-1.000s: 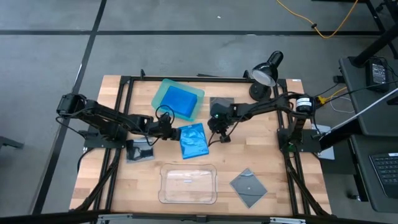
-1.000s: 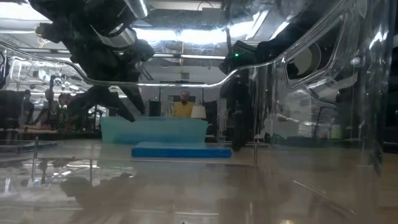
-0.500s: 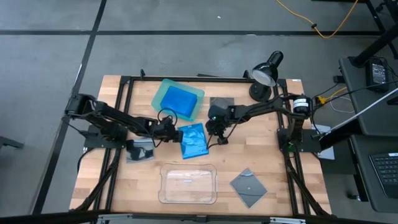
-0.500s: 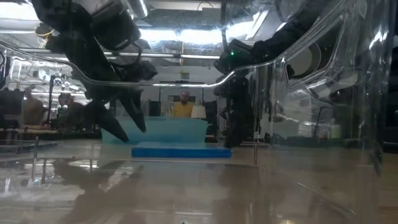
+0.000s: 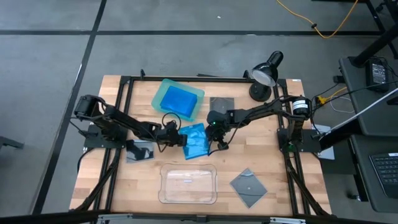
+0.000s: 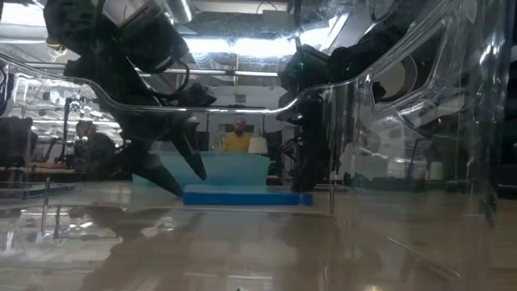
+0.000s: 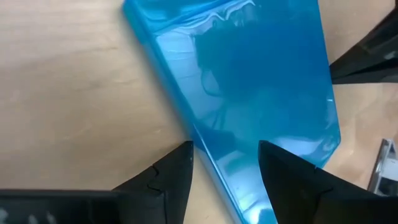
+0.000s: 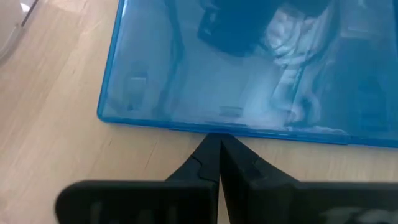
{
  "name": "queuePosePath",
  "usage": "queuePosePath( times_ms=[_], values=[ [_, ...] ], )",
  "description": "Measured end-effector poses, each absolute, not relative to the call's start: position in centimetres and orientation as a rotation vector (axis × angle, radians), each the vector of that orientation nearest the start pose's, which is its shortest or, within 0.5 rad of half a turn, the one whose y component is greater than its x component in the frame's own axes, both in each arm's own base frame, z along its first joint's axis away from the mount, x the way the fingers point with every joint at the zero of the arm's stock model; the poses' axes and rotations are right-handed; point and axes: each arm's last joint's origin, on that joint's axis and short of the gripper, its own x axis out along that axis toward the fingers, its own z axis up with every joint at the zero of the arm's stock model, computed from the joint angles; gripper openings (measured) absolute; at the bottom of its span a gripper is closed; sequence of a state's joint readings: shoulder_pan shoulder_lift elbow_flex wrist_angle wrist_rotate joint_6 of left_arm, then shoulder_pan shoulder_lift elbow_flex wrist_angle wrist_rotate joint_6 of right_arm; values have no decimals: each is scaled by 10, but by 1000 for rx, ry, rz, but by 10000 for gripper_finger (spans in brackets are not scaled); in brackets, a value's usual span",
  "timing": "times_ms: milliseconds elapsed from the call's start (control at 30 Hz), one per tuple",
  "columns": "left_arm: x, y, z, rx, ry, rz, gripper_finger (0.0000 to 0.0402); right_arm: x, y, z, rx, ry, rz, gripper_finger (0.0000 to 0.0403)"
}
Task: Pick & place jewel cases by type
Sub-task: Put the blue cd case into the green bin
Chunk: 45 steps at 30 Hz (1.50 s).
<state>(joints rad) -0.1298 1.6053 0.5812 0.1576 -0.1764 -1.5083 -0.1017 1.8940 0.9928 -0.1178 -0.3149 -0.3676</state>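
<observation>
You had the loose blue jewel case lying flat on the worktop near its centre, with both arms closed in on it from opposite sides. In the high view the left pincer sat at the case's 9 o'clock edge, and the right pincer stood at its 3 o'clock edge. The case's long axis ran roughly from 12 to 6 o'clock, tipped slightly off square.

Your left pincer was spread, and its wrist view showed the two fingers straddling a corner of the blue case, one finger to each side of the edge. That made the left arm the one placed to grasp; it looked as though it only needed to close across the thin edge.

Your right pincer was pressed together, its tip just at the case's long edge, touching or nearly so, like a stop bracing it from the far side.

The teal tray lay at 11 o'clock from the case, already holding blue cases.
</observation>
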Motion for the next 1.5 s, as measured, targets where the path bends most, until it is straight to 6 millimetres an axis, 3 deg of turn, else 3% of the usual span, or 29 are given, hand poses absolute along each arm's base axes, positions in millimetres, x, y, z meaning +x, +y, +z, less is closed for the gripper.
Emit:
queuePosePath(
  times_ms=[467,1500],
  values=[
    [272,-32,111,-1295,593,673,172,352,-28,118,-126,941,369,10],
    [276,-40,129,-1239,562,616,171,353,-29,108,-115,952,395,10]
  ],
)
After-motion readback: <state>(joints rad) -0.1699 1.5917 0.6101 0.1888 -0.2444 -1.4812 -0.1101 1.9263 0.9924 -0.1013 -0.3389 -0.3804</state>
